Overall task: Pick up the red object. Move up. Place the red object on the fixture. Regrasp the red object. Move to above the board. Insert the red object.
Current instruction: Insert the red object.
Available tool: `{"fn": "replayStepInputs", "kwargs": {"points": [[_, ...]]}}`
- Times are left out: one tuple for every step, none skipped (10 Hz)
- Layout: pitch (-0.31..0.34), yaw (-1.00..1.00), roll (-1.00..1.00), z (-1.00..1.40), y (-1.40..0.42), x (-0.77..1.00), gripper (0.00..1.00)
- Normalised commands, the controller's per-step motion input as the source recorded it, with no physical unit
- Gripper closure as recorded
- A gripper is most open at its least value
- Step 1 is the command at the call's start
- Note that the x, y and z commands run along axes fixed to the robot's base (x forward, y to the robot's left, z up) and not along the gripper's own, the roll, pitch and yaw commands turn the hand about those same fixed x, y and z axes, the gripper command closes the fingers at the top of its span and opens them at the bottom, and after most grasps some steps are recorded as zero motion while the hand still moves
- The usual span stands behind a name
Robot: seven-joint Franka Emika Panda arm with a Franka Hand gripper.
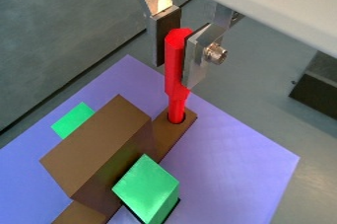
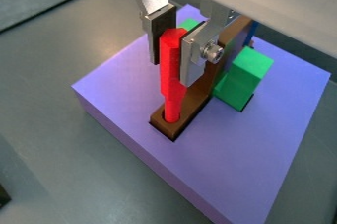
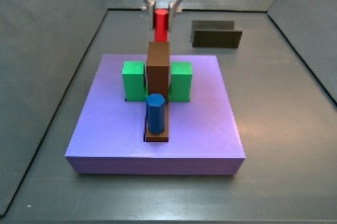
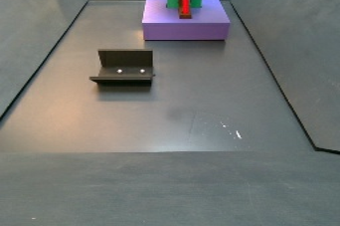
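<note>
Gripper [image 1: 182, 40] stands over the board [image 1: 237, 139], its silver fingers [image 1: 200, 54] clamped on the upper part of the red object [image 1: 174, 75]. The peg's long axis runs vertical, pointing straight down, its lower tip sitting in a hole at the end of the brown bar [image 1: 112, 144]. In a side view the red object [image 3: 161, 23] rises behind the bar [image 3: 158, 70], toward twelve o'clock on the board [image 3: 198, 129], with the blue peg [image 3: 156, 112] at the six o'clock end. Green blocks [image 3: 134, 80] flank the bar at three and nine o'clock. The fixture [image 4: 123, 67] rests on the floor, well apart from the board [image 4: 200, 26]
</note>
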Motion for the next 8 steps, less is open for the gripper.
{"fn": "replayStepInputs", "kwargs": {"points": [[0.0, 0.0, 0.04, -0.23, -0.01, 0.0, 1.0], [0.0, 0.0, 0.08, -0.43, -0.01, 0.17, 1.0], [0.029, 0.02, 0.1, -0.57, 0.0, 0.5, 1.0], [0.096, 0.0, 0.17, -0.53, 0.0, 0.65, 1.0], [0.179, 0.0, 0.29, -0.37, 0.02, 0.48, 1.0], [0.157, 0.05, 0.35, -0.36, 0.0, 0.05, 1.0], [0.029, 0.03, 0.35, -0.5, -0.13, -0.06, 1.0], [0.0, 0.03, 0.32, -0.54, -0.21, -0.25, 1.0]]}}
